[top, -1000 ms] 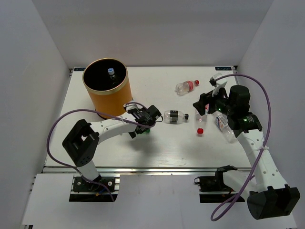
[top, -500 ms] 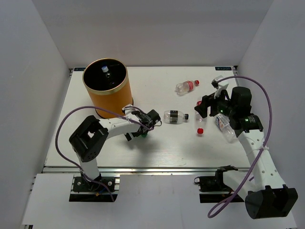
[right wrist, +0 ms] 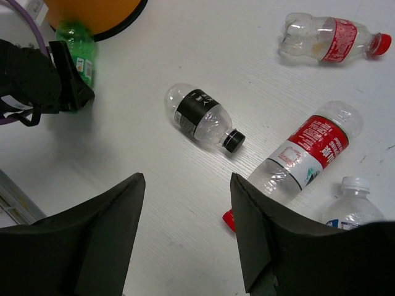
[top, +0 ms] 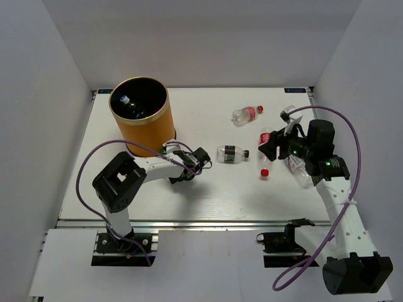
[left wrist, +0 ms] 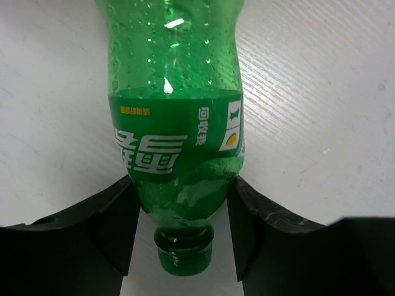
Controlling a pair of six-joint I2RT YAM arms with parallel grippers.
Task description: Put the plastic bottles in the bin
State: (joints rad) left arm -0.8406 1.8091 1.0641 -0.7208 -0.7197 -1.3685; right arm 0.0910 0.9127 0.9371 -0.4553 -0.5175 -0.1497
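**Ana:** Jaws of the left gripper (left wrist: pixel 183 206) press on both flanks of the green dimpled plastic bottle (left wrist: pixel 173 92), at its shoulder near the cap. It lies on its side on the white table (left wrist: pixel 321 92), close to the foot of the tall orange-yellow cylindrical bin (top: pixel 150 133).

**Ben:** And the other pair?

**Ana:** On the right gripper (right wrist: pixel 186 185) the black fingers stand apart with nothing between them, above the bottles on that side.

**Ben:** How far along?

**Ana:** Early, I judge. One blue-capped bottle (top: pixel 125 100) shows against the bin's black inside; whether more lie there I cannot tell. Out on the table are the green one, a clear bottle with a dark label and black cap (right wrist: pixel 200 117), a clear red-labelled bottle with a red cap (right wrist: pixel 330 40), a second red-labelled bottle (right wrist: pixel 305 151), and a clear bottle with a white cap (right wrist: pixel 353 206).

**Ben:** Surfaces?

**Ana:** Thin, glossy, ribbed plastic that probably dents easily. The bin wall is smooth and round under a thin gold rim. The table is matt and finely grained.
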